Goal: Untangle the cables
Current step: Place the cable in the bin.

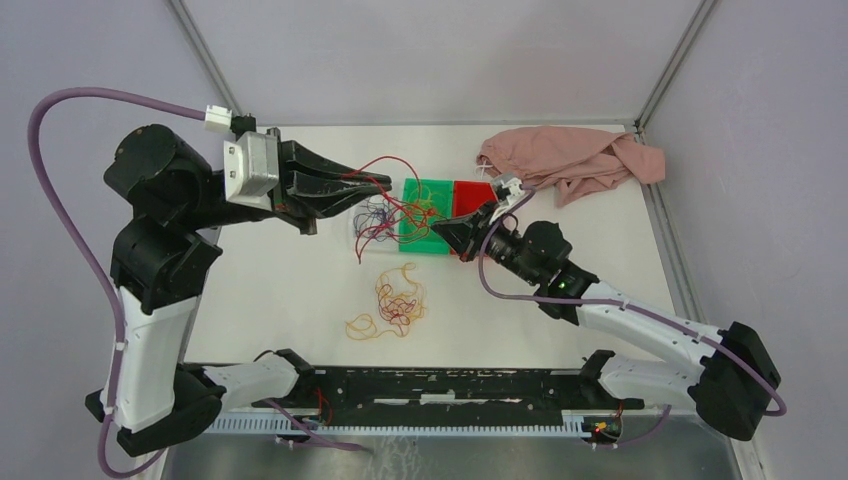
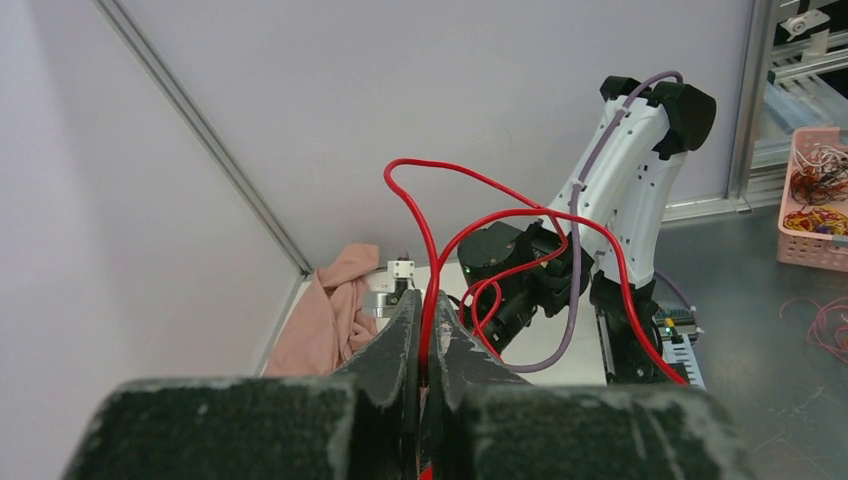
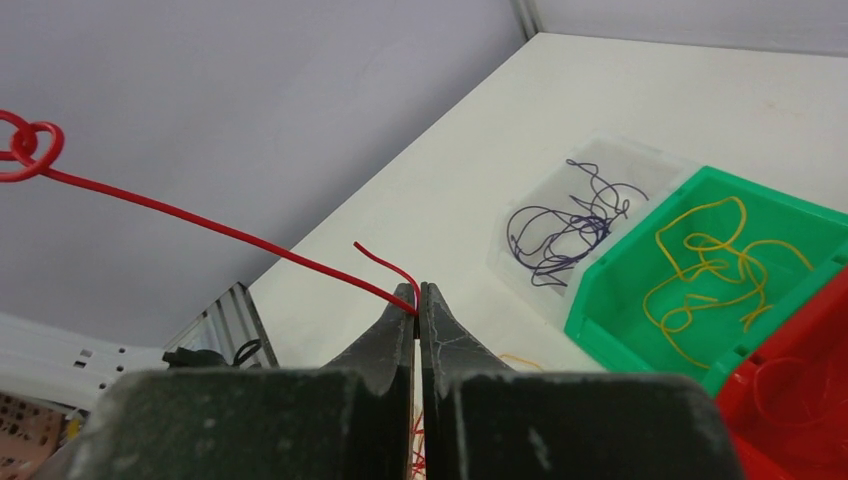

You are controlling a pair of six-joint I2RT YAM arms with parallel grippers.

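My left gripper (image 1: pixel 385 183) hangs above the bins, shut on a red cable (image 2: pixel 432 215) that loops up between its fingertips (image 2: pixel 412 310). My right gripper (image 3: pixel 419 292) is shut on the same red strand (image 3: pixel 200 222) near its free end, and the strand runs taut up to the left to a small knot (image 3: pixel 28 148). In the top view the right gripper (image 1: pixel 440 232) sits over the green bin. A loose tangle of red and yellow-orange cables (image 1: pixel 395 303) lies on the table in front of the bins.
Three bins stand in a row: a clear one (image 3: pixel 640 160) with purple strands (image 3: pixel 565 225), a green one (image 3: pixel 600 330) with yellow strands (image 3: pixel 710 262), and a red one (image 3: pixel 790 400). A pink cloth (image 1: pixel 575 160) lies at the back right.
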